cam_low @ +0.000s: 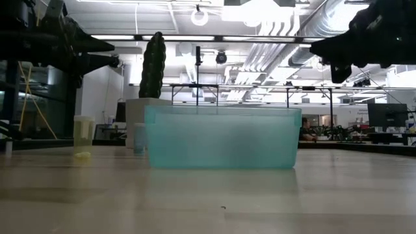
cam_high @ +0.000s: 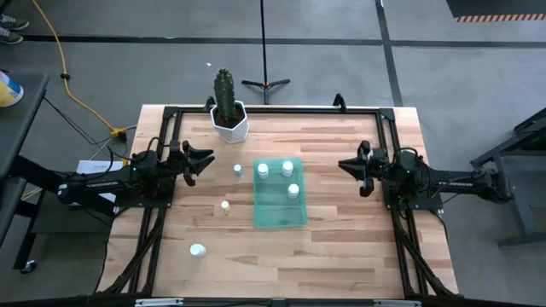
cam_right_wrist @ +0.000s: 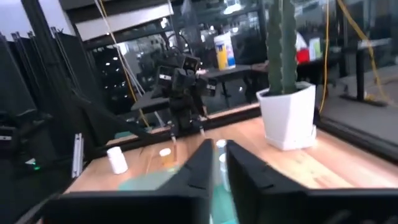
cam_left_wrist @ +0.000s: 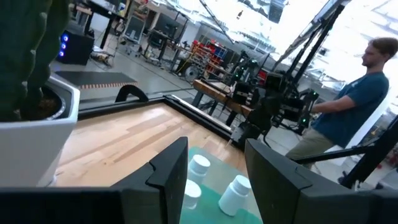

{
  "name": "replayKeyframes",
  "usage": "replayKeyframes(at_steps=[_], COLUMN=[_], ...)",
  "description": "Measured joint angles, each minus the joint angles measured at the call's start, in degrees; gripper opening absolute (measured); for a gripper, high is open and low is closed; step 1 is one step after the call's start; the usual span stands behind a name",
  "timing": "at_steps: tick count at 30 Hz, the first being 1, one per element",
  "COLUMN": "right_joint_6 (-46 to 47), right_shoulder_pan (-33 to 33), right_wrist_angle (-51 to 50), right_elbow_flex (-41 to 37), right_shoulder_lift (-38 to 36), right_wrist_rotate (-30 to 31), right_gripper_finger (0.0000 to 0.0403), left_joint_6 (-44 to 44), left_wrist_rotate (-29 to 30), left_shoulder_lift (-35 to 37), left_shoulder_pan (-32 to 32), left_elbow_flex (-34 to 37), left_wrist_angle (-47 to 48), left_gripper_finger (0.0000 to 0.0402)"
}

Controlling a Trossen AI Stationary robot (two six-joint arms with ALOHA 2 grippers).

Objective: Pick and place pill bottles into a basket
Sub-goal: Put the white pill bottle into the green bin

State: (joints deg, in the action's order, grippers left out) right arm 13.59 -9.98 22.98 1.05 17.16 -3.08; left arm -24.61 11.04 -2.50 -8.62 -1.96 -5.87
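hovering empty, left pincer and right pincer flank the basket holding three pill bottles.

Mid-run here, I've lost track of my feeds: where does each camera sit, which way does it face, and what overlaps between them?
High: overhead, straight down; both arms, left gripper, right gripper, green tray.
Low: table height, level across the wood; tray wall and cactus pot behind, arms overhead.
Left wrist: past its own open fingers toward bottles in the tray.
Right wrist: past its own fingers toward the cactus pot.
Shared: tray and pot appear in every view.
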Motion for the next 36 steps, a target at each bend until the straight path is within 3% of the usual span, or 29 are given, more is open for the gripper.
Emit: replayKeyframes(at_steps=[2, 4, 9, 14, 19, 23, 28, 36], right_joint_6=[-0.6, 0.4, 0.9, 2.9, 3.0, 3.2, 4.4, 4.2], right_shoulder_pan=[0.0, 0.0, 0.0, 0.0, 0.0, 0.0, 0.0, 0.0], right_wrist_angle=[-0.7, -1.6, -2.8, -5.4, -5.3, -6.3, -7.6, -7.7], right_elbow_flex=[-0.5, -0.5, -0.5, -0.5, -0.5, -0.5, -0.5, -0.5], right_shoulder_lift=[-1.3, -2.1, -2.3, -2.3, -2.3, -2.3, -2.3, -2.2], right_wrist_rotate=[1.5, 4.1, 4.6, 4.6, 3.4, 3.2, 3.1, 1.3], right_gripper_finger=[0.0009, 0.0022, 0.0017, 0.0010, 0.0004, 0.0005, 0.0001, 0.0002], left_joint_6=[1.7, 2.3, 1.6, 7.1, 9.8, 7.2, 7.8, 1.9], left_wrist_rotate=[-0.6, -1.7, -6.7, -7.1, -5.8, -6.3, -15.2, -29.2], left_shoulder_lift=[0.0, 0.0, 0.0, -2.8, -12.7, -25.2, -38.8, -53.4], left_shoulder_pan=[0.0, 0.0, 0.0, 0.0, 0.0, 0.0, 0.0, 3.0], left_elbow_flex=[0.0, 0.0, -1.1, -8.0, -17.6, -26.4, -38.4, -61.2], left_wrist_angle=[0.0, -0.4, -2.4, -1.5, 5.5, 13.0, 22.4, 56.0], left_gripper_finger=[0.0193, 0.0193, 0.0193, 0.0193, 0.0193, 0.0198, 0.0234, 0.0279])
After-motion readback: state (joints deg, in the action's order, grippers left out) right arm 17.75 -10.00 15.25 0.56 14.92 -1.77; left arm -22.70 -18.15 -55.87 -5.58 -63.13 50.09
